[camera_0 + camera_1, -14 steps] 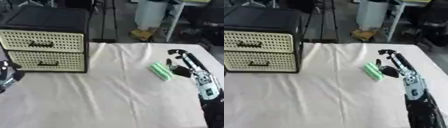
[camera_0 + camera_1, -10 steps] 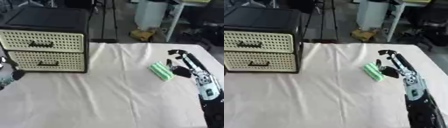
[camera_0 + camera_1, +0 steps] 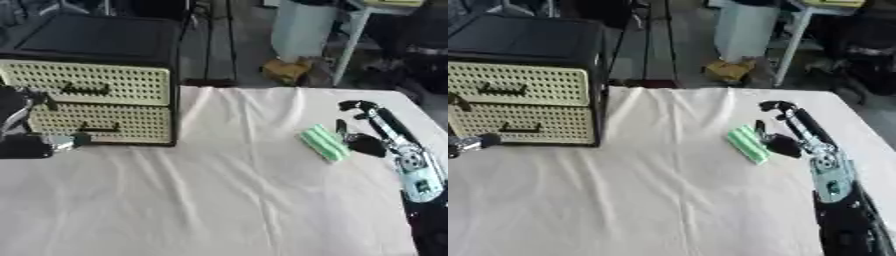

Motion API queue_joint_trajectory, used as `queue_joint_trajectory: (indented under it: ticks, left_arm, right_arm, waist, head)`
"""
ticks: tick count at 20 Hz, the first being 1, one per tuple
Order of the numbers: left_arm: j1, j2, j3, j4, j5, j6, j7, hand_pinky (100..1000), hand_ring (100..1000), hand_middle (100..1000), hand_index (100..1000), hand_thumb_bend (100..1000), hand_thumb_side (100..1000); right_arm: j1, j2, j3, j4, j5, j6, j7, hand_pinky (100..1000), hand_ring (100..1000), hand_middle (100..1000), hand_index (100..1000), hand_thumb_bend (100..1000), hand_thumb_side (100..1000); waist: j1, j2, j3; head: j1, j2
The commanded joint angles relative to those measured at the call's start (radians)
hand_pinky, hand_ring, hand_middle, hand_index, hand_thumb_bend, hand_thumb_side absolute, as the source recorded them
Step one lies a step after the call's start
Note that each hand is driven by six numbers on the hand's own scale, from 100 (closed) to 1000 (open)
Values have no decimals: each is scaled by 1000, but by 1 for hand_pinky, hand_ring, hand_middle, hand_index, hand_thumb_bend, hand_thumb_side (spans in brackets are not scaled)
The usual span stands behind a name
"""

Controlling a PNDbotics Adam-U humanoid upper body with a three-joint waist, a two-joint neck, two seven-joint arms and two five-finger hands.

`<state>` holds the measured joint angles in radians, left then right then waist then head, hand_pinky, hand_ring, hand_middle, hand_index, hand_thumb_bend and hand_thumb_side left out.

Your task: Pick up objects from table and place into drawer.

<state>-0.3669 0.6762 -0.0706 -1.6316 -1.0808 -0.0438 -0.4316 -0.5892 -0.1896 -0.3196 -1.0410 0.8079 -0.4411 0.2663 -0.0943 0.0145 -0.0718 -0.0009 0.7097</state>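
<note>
Right hand (image 3: 372, 131) sits open just right of the green block (image 3: 325, 143); I read its long axis as diagonal, far-left to near-right. Left hand (image 3: 22, 122) is well away, fingers unclear.

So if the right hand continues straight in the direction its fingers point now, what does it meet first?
Most likely nothing on the table: the right hand points toward the far edge of the table. The green object lies just to its left, beside that line. Depth is hard to judge.
</note>
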Motion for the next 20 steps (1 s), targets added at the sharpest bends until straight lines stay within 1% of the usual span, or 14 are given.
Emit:
queue_joint_trajectory:
  ticks: [1, 3, 7, 10, 13, 20]
  left_arm:
    - [-51, 2, -16, 74, 5, -16, -31, 100, 100, 100, 733, 654, 1000]
    - [-76, -11, -20, 118, 6, -15, -33, 100, 100, 100, 732, 650, 1000]
    - [-120, -39, -28, 196, 6, -13, -30, 100, 100, 100, 738, 610, 1000]
    - [-151, -64, -32, 246, -4, -4, -7, 100, 100, 100, 740, 615, 1000]
    - [-181, -89, -43, 295, -26, -5, 18, 100, 100, 100, 743, 616, 1000]
    - [-233, -150, -53, 396, -92, -3, 74, 100, 100, 100, 749, 604, 1000]
  right_arm:
    - [-15, -20, 3, -8, -10, -4, 0, 825, 972, 778, 874, 100, 344]
    - [-15, -20, 4, -7, -10, -5, 0, 825, 971, 778, 874, 100, 344]
    - [-16, -20, 5, -4, -11, -5, -1, 826, 971, 778, 874, 100, 344]
    - [-16, -18, 6, -3, -12, -7, -1, 826, 972, 778, 874, 100, 345]
    - [-17, -16, 8, -2, -12, -9, 0, 826, 971, 779, 874, 100, 343]
    - [-20, -13, 8, 0, -13, -12, -1, 826, 970, 779, 874, 100, 340]
  waist:
    - [4, -11, -2]
    - [3, -11, -3]
    - [1, -13, -3]
    - [-1, -13, -4]
    - [-3, -14, -5]
    - [-8, -15, -6]
  head:
    - [4, 1]
    - [5, 1]
    - [9, 1]
    - [15, -3]
    - [24, -9]
    - [38, -8]
